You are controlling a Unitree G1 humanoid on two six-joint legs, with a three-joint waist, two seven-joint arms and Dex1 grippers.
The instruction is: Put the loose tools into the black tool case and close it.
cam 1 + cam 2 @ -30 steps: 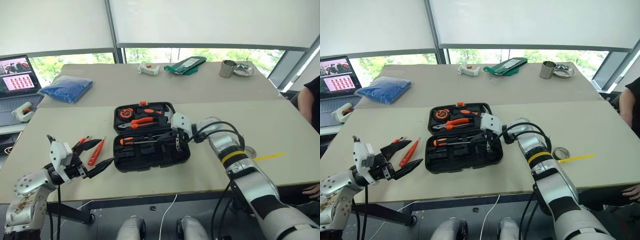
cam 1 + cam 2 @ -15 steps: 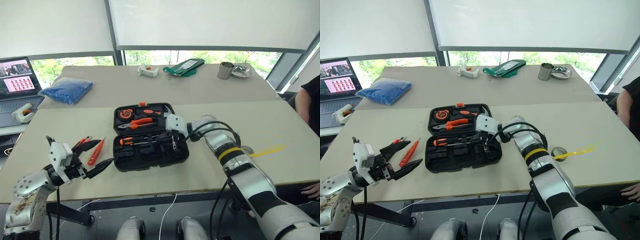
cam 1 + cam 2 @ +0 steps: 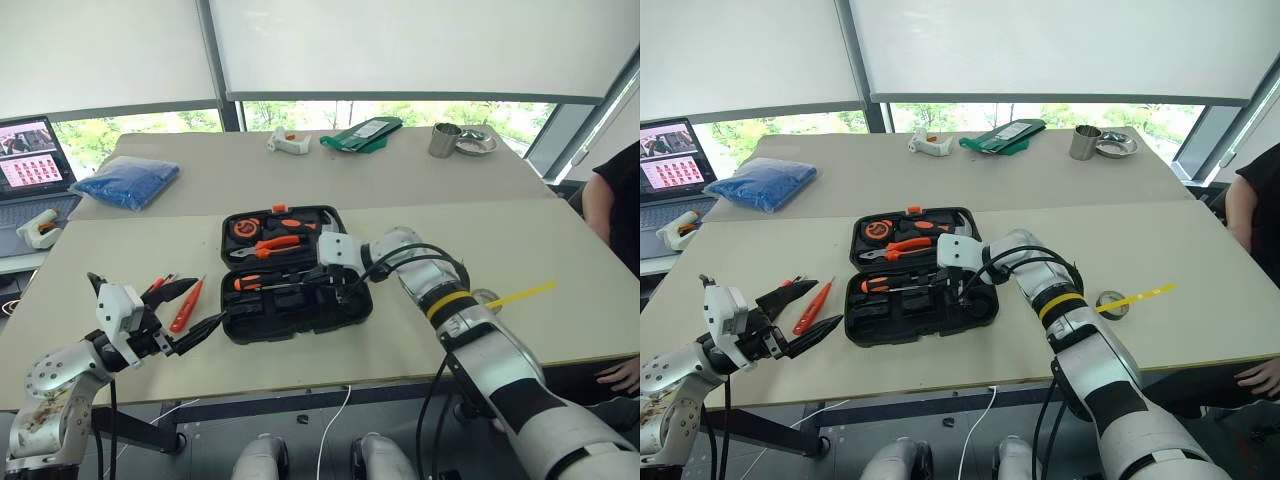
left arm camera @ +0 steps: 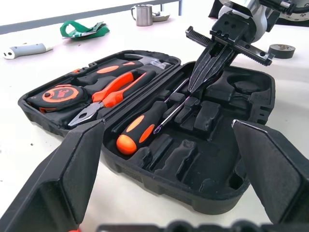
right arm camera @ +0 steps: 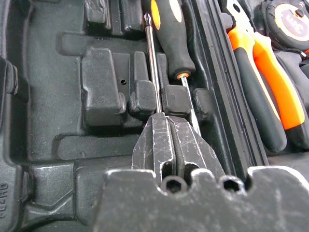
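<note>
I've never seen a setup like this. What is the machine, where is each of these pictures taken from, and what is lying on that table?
This is a humanoid robot with two arms, each ending in a two-fingered black gripper. The two wide pictures come from cameras in its head, looking down over its arms. The two close-ups come from cameras on its wrists, looking along the fingers.

On the table lies an open black tool case, with pliers and a tape measure in its far half and a screwdriver in its near half. The right gripper is shut and points down at a thin metal shaft lying in the case; whether it grips that shaft I cannot tell. The left gripper stands open and holds nothing. Near it, loose orange tools wait on the table. A grey tape roll lies to the right.
</note>
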